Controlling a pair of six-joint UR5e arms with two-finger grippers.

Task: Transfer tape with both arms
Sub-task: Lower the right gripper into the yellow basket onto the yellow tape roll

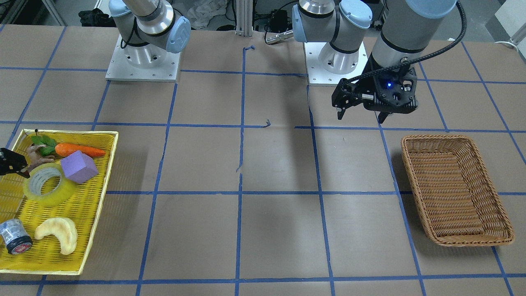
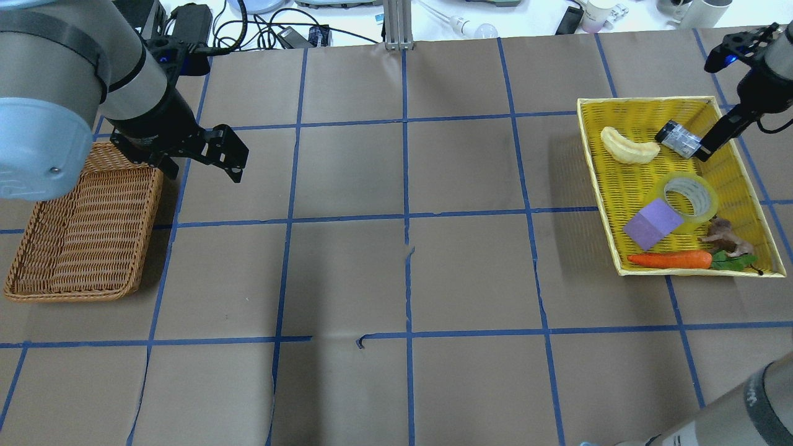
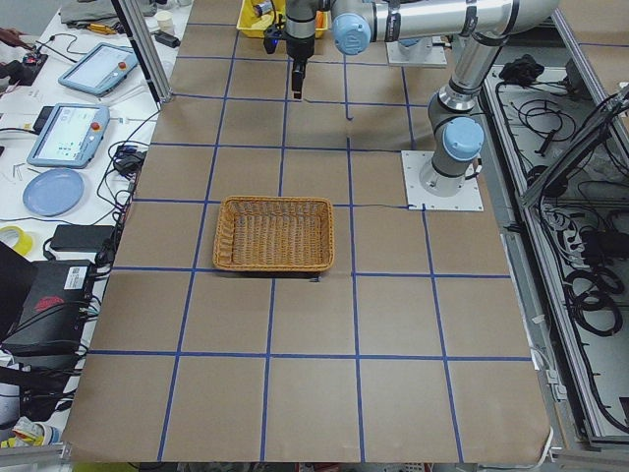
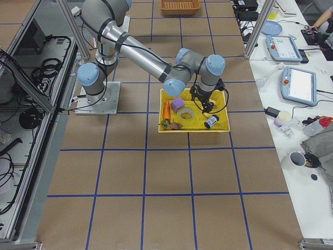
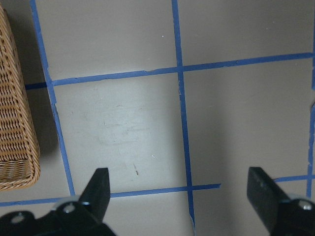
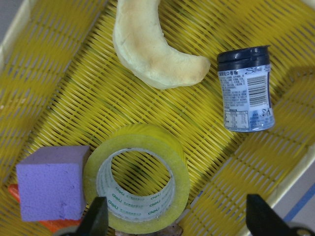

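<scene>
Brown-paper table [image 2: 347,272]: my right gripper [image 6: 177,206], spread wide, hangs above the tape [image 6: 145,133] in the yellow tray [image 6: 64,73], apparently not touching; left gripper [image 5: 178,177] spread wide, empty, near the basket [image 5: 15,123].

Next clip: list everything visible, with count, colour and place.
tape: 1, translucent yellow, in tray
tray: 1, yellow, robot's right side
block: 1, purple, in tray
carrot: 1, orange, in tray
croissant: 1, tan, in tray
canister: 1, silver-black, in tray
toy animal: 1, brown, in tray
basket: 1, tan wicker, robot's left side
table: 1, brown, blue grid
left end effector: 1, black, open beside basket
right end effector: 1, black, open above tape
</scene>
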